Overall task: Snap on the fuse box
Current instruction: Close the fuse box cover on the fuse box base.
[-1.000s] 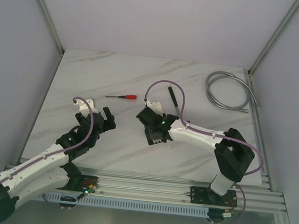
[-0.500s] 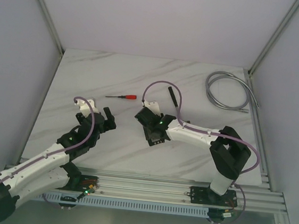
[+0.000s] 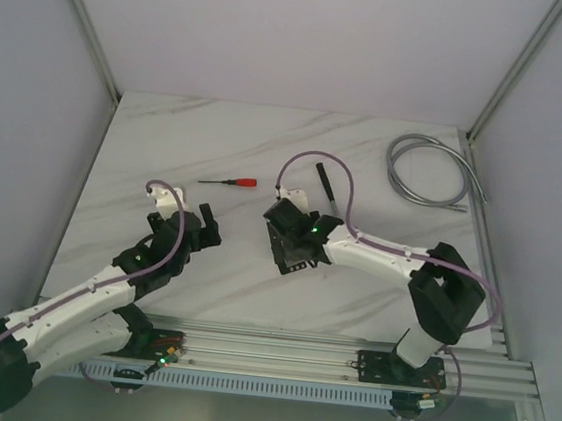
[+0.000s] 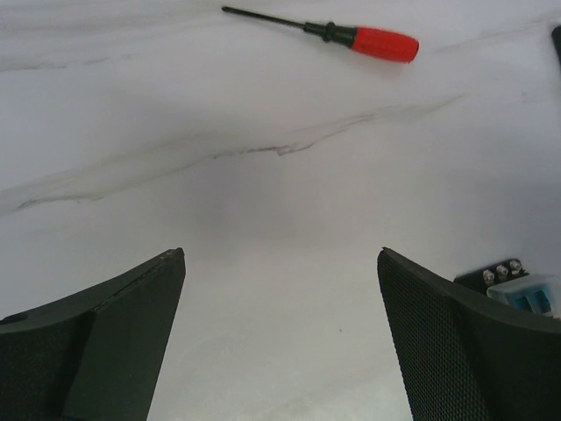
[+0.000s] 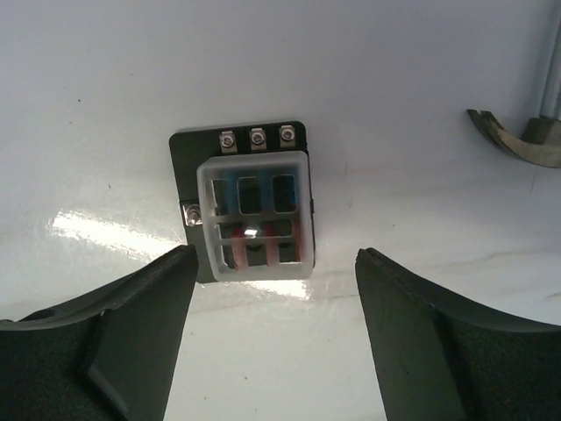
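The fuse box [image 5: 254, 210] lies flat on the marble table: a black base with three screws along its far edge and a clear cover over blue and red fuses. My right gripper [image 5: 276, 253] hovers open just short of its near edge, fingers apart on either side and touching nothing. From above, the fuse box [image 3: 294, 259] shows partly under the right gripper [image 3: 290, 244]. My left gripper [image 3: 205, 221] stands open to the left of it over bare table. A corner of the fuse box [image 4: 517, 288] peeks out behind the right finger of the left gripper [image 4: 280, 254].
A red-handled screwdriver [image 3: 232, 180] lies behind the left gripper, also in the left wrist view as the screwdriver [image 4: 351, 35]. A black rod [image 3: 327, 183] lies behind the right wrist. A coiled grey cable [image 3: 428, 171] sits at the back right corner.
My right gripper's jaws have spread wider and no longer close around the fuse box. The right wrist shifted slightly right. The left arm crept a little forward.
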Robot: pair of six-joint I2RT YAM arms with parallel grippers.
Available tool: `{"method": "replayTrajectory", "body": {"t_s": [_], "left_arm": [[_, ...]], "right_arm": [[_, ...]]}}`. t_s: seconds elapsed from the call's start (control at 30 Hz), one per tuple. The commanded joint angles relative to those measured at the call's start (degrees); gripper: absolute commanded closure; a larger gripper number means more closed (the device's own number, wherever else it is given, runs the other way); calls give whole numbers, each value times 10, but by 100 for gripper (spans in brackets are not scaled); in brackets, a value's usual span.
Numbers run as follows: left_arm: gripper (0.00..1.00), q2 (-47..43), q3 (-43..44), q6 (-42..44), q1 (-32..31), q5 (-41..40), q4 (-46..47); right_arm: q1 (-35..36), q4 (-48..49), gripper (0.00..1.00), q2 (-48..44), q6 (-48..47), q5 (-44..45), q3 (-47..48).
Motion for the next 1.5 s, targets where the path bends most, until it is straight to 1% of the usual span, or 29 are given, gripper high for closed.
{"method": "replayTrajectory", "body": {"t_s": [0.0,0.13,0.37,0.4,0.6,0.67,0.77,0.8,0.87,0.93,1.0,1.03,1.07,1.27,1.33,1.47], "left_arm": [[0,28,10,8,3,45,14],[3,63,36,9,3,100,16],[5,110,53,-6,2,196,30],[5,115,55,-8,3,205,31],[9,145,68,-24,-2,263,45],[10,156,75,-28,-4,276,49],[10,175,86,-32,-8,290,51],[10,180,90,-33,-9,291,52],[11,192,97,-34,-10,293,52],[11,202,102,-39,-12,293,53],[11,214,105,-45,-12,296,55],[11,219,107,-50,-12,299,56],[12,226,108,-53,-12,302,59],[18,257,110,-70,-17,324,77],[21,261,110,-70,-16,323,78],[21,261,108,-69,-17,315,77]], "right_arm": [[-27,24,22,-56,9,-38,-37],[-52,69,25,-76,6,-92,-72],[-90,117,31,-82,14,-137,-127],[-98,126,36,-81,16,-149,-139],[-141,193,48,-115,27,-243,-206],[-158,220,50,-126,33,-276,-227],[-181,262,50,-146,33,-324,-256],[-184,268,49,-151,30,-333,-259],[-185,269,43,-168,12,-334,-256],[-186,255,37,-184,-19,-316,-243],[-185,233,34,-188,-58,-287,-218],[-186,226,29,-185,-77,-281,-204],[-188,224,26,-177,-93,-281,-192],[-202,230,17,-90,-143,-340,-119],[-201,239,13,-64,-156,-338,-119],[-188,242,5,-63,-183,-346,-127]]}}
